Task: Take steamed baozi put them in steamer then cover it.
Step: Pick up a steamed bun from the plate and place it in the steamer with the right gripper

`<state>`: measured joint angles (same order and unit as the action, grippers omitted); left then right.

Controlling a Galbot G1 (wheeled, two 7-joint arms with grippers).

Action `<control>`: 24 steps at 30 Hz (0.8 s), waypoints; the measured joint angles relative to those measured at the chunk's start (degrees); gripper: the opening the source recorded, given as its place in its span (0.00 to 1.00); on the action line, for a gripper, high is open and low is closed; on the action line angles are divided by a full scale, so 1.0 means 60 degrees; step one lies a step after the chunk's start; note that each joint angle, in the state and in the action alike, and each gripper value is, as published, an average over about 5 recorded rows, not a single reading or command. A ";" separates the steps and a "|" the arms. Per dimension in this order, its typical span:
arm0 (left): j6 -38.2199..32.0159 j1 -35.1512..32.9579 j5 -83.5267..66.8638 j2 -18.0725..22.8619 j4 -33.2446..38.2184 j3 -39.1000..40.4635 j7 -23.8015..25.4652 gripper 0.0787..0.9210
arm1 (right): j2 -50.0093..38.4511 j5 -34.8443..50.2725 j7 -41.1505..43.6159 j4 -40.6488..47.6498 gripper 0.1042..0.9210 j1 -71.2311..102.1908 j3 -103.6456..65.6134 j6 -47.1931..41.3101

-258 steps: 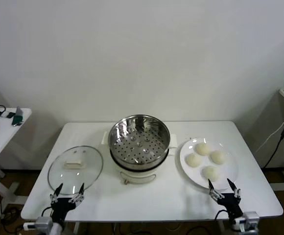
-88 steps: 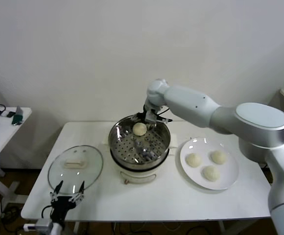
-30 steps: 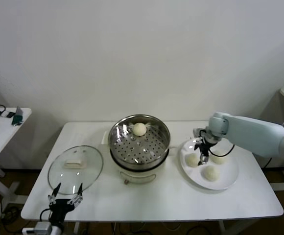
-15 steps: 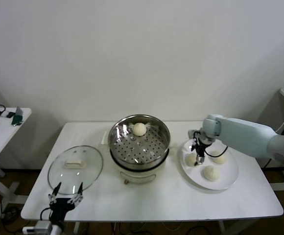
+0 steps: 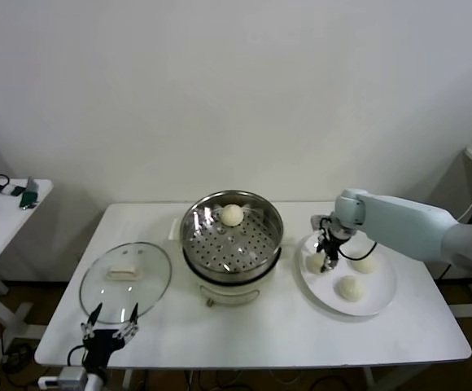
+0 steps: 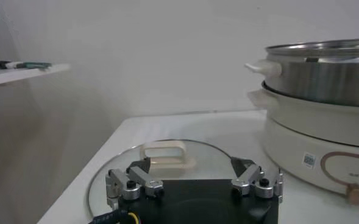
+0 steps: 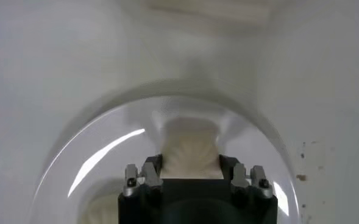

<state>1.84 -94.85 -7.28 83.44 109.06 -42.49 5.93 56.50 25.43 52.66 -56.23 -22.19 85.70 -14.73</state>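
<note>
The right gripper [image 5: 325,259] reaches down over the white plate [image 5: 378,301] at the right side of the table [image 5: 277,334], and its jaws are pinched on the sides of a steamed baozi [image 7: 190,146] at the plate's edge nearest the steamer. In the right wrist view the bun sits squeezed between the two fingers [image 7: 150,170], with the plate's glossy rim curving around it. Two more buns lie on the plate: one [image 5: 364,263] farther right, one [image 5: 349,287] nearer the robot. A fourth bun [image 5: 233,214] rests on the perforated floor of the steamer [image 5: 231,265], toward its far wall. The steamer stands at the middle of the table on its cream-white base.

The cover [image 5: 125,281] lies flat on the table to the left of the steamer, handle up, apart from the pot. The left gripper [image 5: 111,323] waits at the table's near left edge, just short of the cover, its jaws spread wide and holding nothing. A small side table [image 5: 8,216] stands off to the left
</note>
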 measured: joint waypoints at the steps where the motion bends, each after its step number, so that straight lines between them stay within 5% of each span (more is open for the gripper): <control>1: 0.0011 0.0007 0.0003 0.0003 0.0001 -0.0002 -0.0005 0.88 | -0.0022 0.0047 0.0053 -0.0066 0.65 -0.0165 0.0064 0.0031; 24: 0.0031 0.0135 -0.0164 -0.0127 0.0261 0.0037 -0.0005 0.88 | 0.1544 0.3565 0.0797 -0.1885 0.65 -0.5291 0.0863 -0.0223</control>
<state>2.03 -94.04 -8.26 82.67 110.62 -42.27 5.89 65.76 46.83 57.44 -67.54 -53.94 90.88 -16.07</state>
